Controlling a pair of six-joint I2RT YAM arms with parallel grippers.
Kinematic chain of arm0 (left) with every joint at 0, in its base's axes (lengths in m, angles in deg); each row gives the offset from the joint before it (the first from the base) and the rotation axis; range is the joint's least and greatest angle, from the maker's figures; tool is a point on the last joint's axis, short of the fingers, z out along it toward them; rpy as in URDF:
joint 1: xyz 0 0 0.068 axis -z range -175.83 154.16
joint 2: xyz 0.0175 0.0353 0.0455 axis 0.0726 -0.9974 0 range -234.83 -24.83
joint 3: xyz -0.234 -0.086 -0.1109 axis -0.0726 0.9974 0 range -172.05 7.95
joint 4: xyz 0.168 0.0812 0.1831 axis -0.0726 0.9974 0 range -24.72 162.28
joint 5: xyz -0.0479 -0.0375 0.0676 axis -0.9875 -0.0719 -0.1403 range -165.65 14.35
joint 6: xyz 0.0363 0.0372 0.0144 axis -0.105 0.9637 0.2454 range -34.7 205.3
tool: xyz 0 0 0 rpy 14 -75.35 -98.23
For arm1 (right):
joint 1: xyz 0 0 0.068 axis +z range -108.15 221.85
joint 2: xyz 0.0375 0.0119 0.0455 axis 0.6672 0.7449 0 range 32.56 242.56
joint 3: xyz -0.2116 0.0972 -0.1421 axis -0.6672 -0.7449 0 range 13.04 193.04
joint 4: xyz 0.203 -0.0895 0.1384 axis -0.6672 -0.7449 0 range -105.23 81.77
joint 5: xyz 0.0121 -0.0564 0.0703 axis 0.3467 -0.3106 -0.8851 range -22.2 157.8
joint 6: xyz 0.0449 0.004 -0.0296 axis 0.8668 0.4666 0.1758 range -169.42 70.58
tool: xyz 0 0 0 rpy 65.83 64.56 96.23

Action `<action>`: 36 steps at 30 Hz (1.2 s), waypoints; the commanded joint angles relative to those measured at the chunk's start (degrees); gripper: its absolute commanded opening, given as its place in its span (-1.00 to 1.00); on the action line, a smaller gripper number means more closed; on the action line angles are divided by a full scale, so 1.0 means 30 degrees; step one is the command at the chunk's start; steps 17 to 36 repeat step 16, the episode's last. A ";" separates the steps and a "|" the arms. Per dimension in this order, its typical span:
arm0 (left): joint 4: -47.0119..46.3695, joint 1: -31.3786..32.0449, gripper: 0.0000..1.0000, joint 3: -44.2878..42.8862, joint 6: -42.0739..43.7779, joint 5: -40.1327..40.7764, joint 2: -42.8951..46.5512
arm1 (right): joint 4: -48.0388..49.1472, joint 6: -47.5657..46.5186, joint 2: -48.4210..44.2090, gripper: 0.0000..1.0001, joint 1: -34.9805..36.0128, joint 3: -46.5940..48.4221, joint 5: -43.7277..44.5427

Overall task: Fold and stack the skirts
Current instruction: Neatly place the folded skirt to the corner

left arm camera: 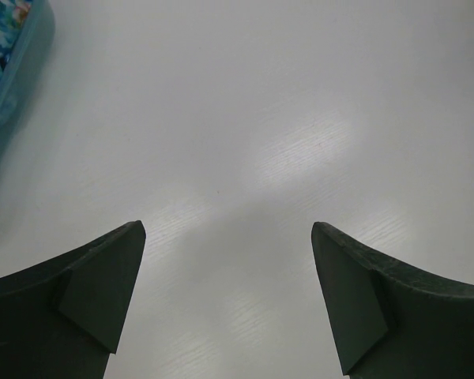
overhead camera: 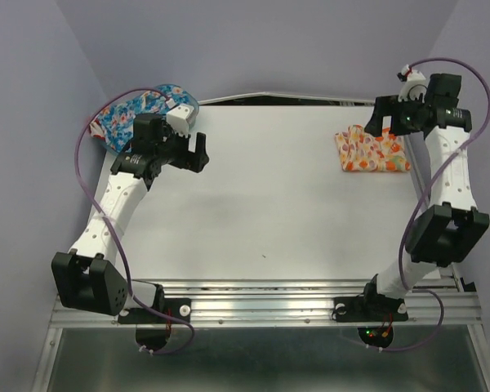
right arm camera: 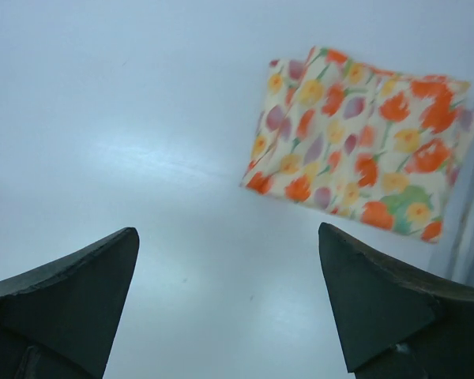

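The cream-yellow skirt point(overhead camera: 371, 150) with orange-red flowers lies folded flat at the table's far right; it also shows in the right wrist view point(right arm camera: 355, 134). The bright blue floral skirt point(overhead camera: 135, 113) lies bunched in the blue basket point(overhead camera: 189, 103) at the far left corner; its edge shows in the left wrist view point(left arm camera: 1, 31). My left gripper point(overhead camera: 200, 153) is open and empty above bare table, right of the basket. My right gripper point(overhead camera: 378, 122) is open and empty, raised above the cream skirt's far edge.
The white table point(overhead camera: 261, 204) ends at a metal rail near the arm bases. The basket wall point(left arm camera: 20, 87) is at the left gripper's upper left. Purple cables loop from both arms.
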 commanded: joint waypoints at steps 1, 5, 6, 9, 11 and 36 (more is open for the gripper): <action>-0.1926 -0.0043 0.97 0.1038 -0.0304 -0.0928 0.0645 | -0.0715 0.0651 -0.2346 1.00 0.0544 -0.5354 -0.3429; -0.2513 -0.0072 0.97 0.2737 0.0047 0.0361 0.1404 | 0.1396 0.1677 -0.6736 1.00 0.2936 -1.2231 -0.4168; -0.2630 -0.0101 0.97 0.3176 0.0077 0.0362 0.1639 | 0.1776 0.1823 -0.7242 1.00 0.3468 -1.3121 -0.3962; -0.2953 -0.0101 0.97 0.4876 0.0340 0.0333 0.3070 | 0.2862 0.2176 -0.8619 1.00 0.4613 -1.5814 -0.3141; -0.2982 -0.0101 0.97 0.5844 0.0487 0.0478 0.3864 | 0.3302 0.2469 -0.9033 1.00 0.4821 -1.6642 -0.3140; -0.2426 -0.0101 0.97 0.6812 0.1043 0.1299 0.5419 | 0.4240 0.3143 -0.9912 1.00 0.4821 -1.8052 -0.3258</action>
